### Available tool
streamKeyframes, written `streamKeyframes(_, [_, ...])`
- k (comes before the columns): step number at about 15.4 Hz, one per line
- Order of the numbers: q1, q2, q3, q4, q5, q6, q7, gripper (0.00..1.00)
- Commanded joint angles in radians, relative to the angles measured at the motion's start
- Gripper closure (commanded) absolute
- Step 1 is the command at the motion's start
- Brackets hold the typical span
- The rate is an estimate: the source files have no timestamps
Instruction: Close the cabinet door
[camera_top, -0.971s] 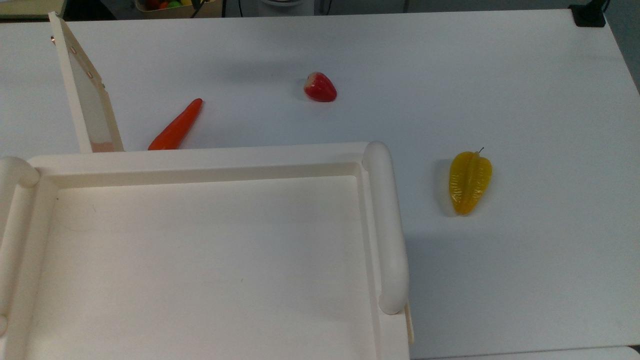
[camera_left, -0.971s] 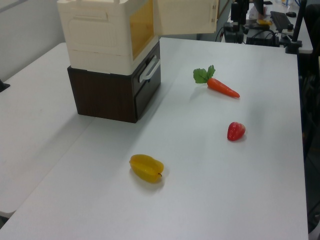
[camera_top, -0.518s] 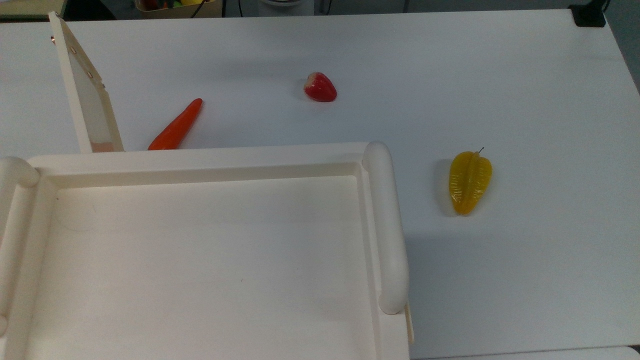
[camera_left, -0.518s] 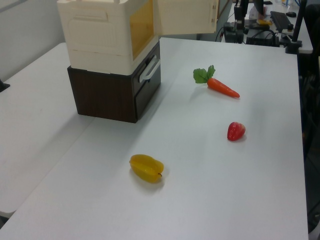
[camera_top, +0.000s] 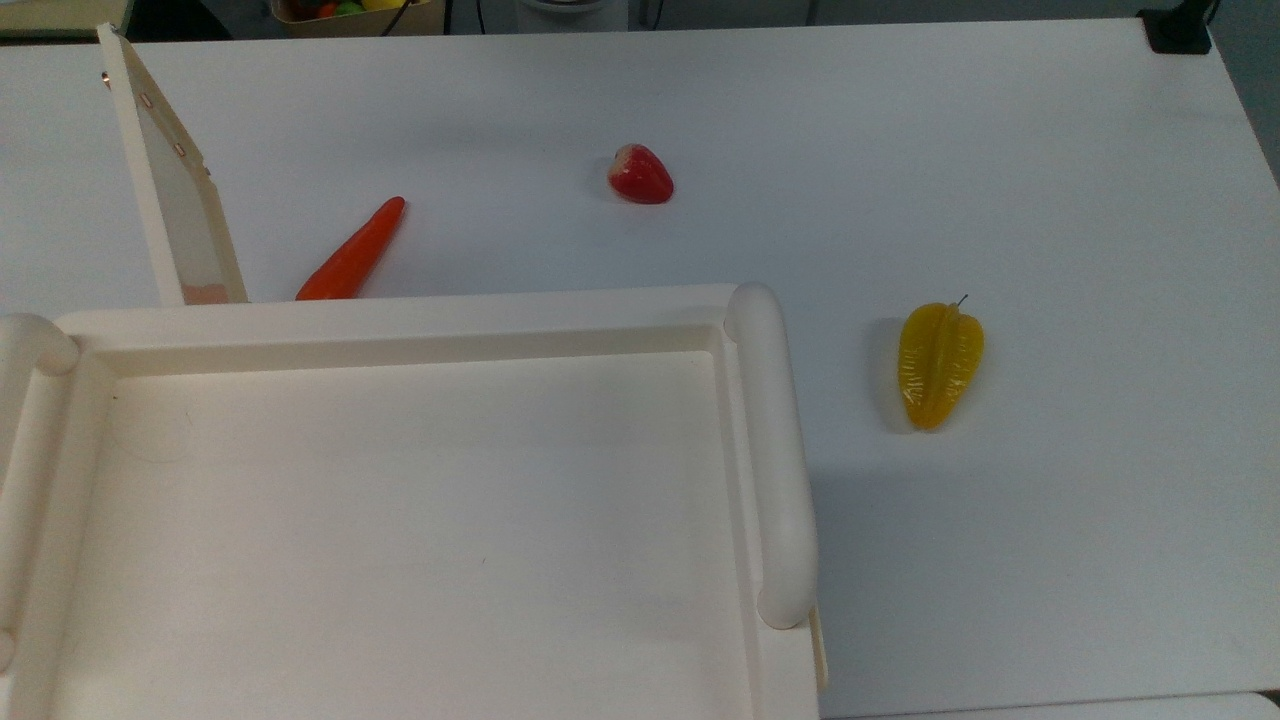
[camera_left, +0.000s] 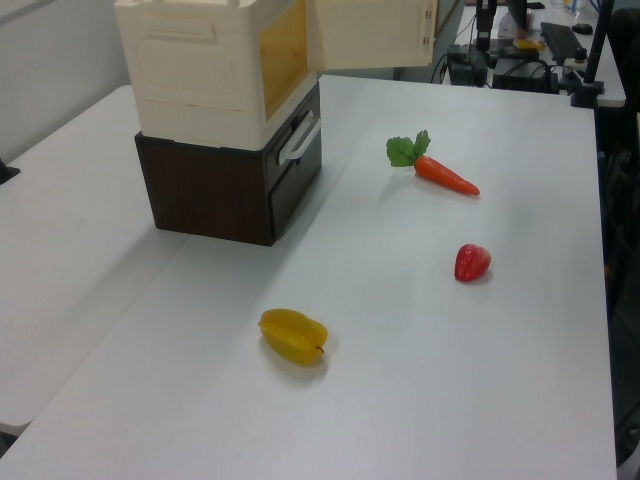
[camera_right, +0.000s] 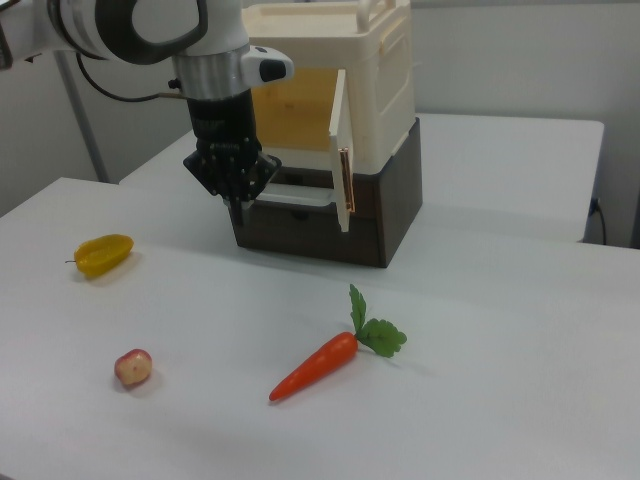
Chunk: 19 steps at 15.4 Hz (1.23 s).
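Out at the front of the big cream-white plastic cabinet (camera_right: 375, 90), the thin cream-white door panel (camera_right: 341, 162) hung wide open, and with the black gripper (camera_right: 238, 205) pinched together beside it, a push near the hinge could've shoved the whole box.

white table (camera_top: 1000, 150), pale wall (camera_right: 520, 60) behind, cluttered desk (camera_left: 540, 45).

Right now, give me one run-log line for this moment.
cabinet door: open | gripper: above table, beside cabinet | task: not done
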Motion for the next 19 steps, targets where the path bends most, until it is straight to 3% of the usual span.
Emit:
streamKeyframes(1, [-0.012, -0.004, -0.001, 0.006, 0.009, -0.009, -0.115, 1.00])
streamKeyframes(4, [-0.043, -0.001, -0.001, 0.018, 0.004, 0.041, -0.167, 1.00])
streamKeyframes(12, [-0.196, 0.024, -0.001, 0.037, 0.016, 0.198, -0.606, 1.00])
streamKeyframes(19, [-0.226, 0.094, -0.001, 0.032, 0.047, 0.431, -0.658, 1.00])
